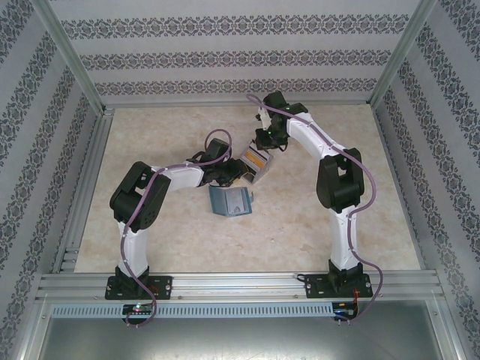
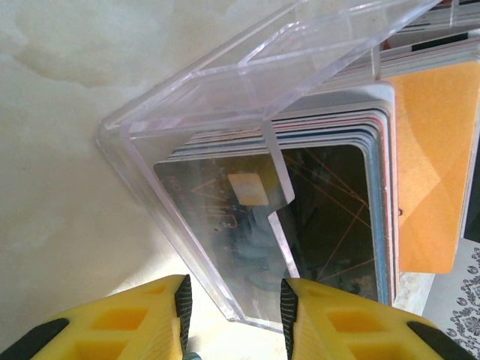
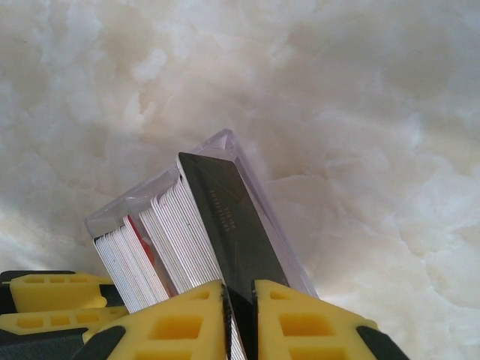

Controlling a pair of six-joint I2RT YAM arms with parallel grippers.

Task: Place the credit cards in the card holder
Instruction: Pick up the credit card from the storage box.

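Marble underfoot, work at mid-table. Straddles, with the right gripper (image 3: 240,289), the upper edge of one dark card (image 3: 225,217) at the back of the stack of credit cards (image 3: 169,232). Keeps those jaws to a narrow gap, still wider than one card's thickness, apparently so as to draw a single card rather than a clump.

Braces with the left gripper (image 2: 234,283). Holds its jaws part-way apart, astride the near corner of the clear tray (image 2: 247,75) and seemingly pressed against its walls, probably to stop the tray sliding or tipping as the card comes out.

Stands the cards leaning in the slanted tray with edges fanned upward, which offers each top edge to a pinch from above.

Has the card holder (image 1: 231,201) lying flat on the table (image 1: 172,240), just on the near side of the tray and between the two arms, close enough for a short carry. Shows no card in it yet, as far as can be told from above.

Calls next for a pinch, then a straight lift along the card's own plane. Risks, otherwise, dragging a neighbour up by friction.
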